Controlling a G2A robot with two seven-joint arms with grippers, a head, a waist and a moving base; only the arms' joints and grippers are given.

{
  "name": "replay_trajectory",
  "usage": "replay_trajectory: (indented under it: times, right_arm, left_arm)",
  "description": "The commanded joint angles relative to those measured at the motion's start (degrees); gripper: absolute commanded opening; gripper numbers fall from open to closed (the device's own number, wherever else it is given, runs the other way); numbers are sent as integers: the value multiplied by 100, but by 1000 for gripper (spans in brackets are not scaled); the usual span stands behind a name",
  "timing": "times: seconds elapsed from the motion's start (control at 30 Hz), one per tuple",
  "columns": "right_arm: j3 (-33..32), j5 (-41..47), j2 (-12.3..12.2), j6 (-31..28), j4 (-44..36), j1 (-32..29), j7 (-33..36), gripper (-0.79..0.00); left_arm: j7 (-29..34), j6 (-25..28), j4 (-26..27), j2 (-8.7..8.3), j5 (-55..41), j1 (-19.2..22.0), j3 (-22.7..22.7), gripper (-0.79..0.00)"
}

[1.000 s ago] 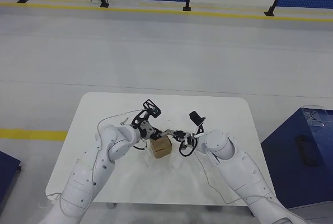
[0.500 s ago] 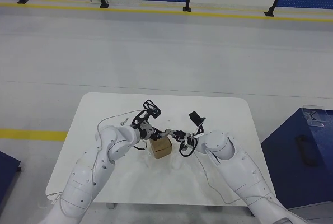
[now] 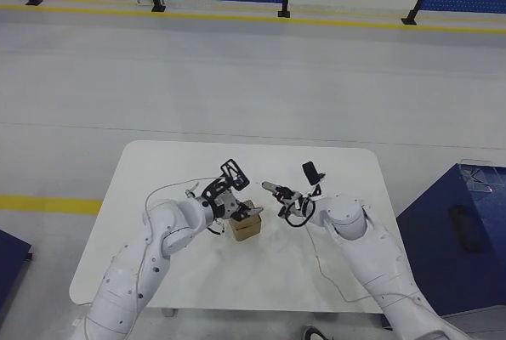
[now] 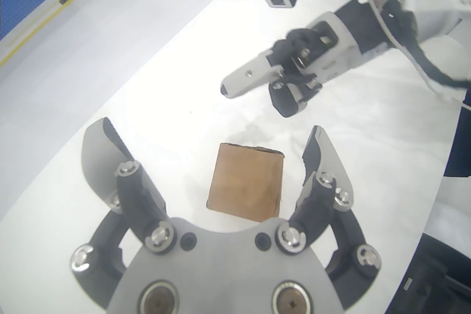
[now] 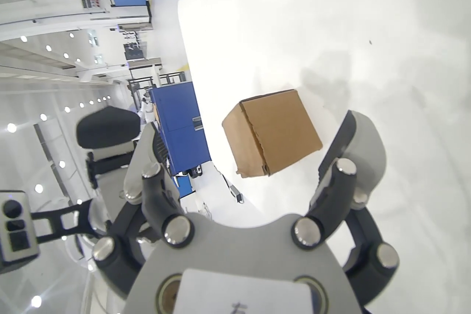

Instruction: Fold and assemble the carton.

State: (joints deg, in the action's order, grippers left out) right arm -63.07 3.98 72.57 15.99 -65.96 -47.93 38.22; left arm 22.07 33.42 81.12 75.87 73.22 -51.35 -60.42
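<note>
One small brown cardboard carton [image 3: 245,225] is being counted on one white rounded-corner table [image 3: 150,178]. Two silver-and-black two-fingered grippers are being counted: the left gripper [image 4: 211,137] and the right gripper [image 4: 254,100]. Two dark blue box-shaped units [image 3: 461,229] are being counted beside the table.

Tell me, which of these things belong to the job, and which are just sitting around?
Part of the job:
- brown carton, standing on the white table
- left gripper, open, close to the carton
- right gripper, open, a little way off from it

Just there:
- blue cabinet beside the table
- yellow line on the floor
</note>
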Motion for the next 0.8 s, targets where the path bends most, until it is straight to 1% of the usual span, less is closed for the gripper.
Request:
replay_trajectory:
  times: [0.0,0.07,0.13,0.3,0.37,0.4,0.5,0.57,0.67,0.77]
  right_arm:
    - [-114,288,9,-62,68,-1,-28,0]
    - [-122,450,35,-100,185,27,-99,0]
    - [-122,450,35,-100,185,27,-99,0]
    - [-93,594,51,-94,129,-60,-42,0]
    - [-15,544,82,-84,163,-53,-289,0]
    - [68,601,120,-49,220,-28,-380,0]
    - [208,735,198,-49,401,101,-500,0]
    - [330,842,268,-52,602,205,-607,0]
    - [433,1240,381,-103,941,396,-580,0]
    - [595,1317,490,-253,1304,588,-781,0]
  left_arm:
    - [-309,299,148,-64,233,-240,-72,0]
    - [-615,455,266,-115,465,-437,-125,0]
    - [-936,762,261,-166,673,-588,-135,0]
    - [-1399,1190,53,-243,904,-631,-231,0]
    - [-1607,1326,-76,-272,1037,-640,-248,0]
    - [-1681,1425,-226,-288,1108,-615,-254,0]
    - [-1861,1321,-515,-290,1149,-515,-263,0]
    - [-1970,1271,-819,-280,1073,-394,-265,0]
    - [-1997,1162,-1207,-246,1163,-168,-134,0]
    - [-2054,1251,-1581,-201,1157,49,42,0]
